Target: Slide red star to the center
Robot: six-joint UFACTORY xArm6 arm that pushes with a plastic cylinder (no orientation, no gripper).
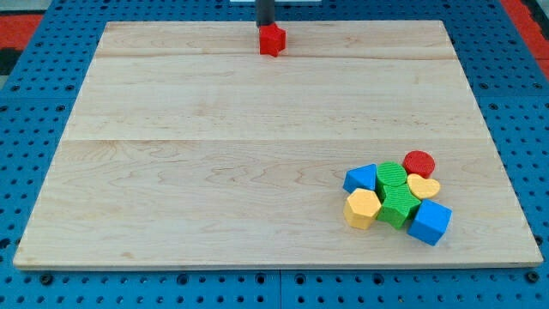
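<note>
The red star (272, 40) lies on the wooden board (214, 172) near its top edge, a little left of the middle. My tip (266, 25) stands right behind the star, at its top side, touching or nearly touching it. Only the lower part of the dark rod shows at the view's top edge.
A cluster of blocks sits at the board's lower right: a blue block (361, 178), a green block (392, 174), a red round block (419, 163), a yellow heart (423, 186), a yellow block (362, 208), a green block (398, 207) and a blue cube (430, 222).
</note>
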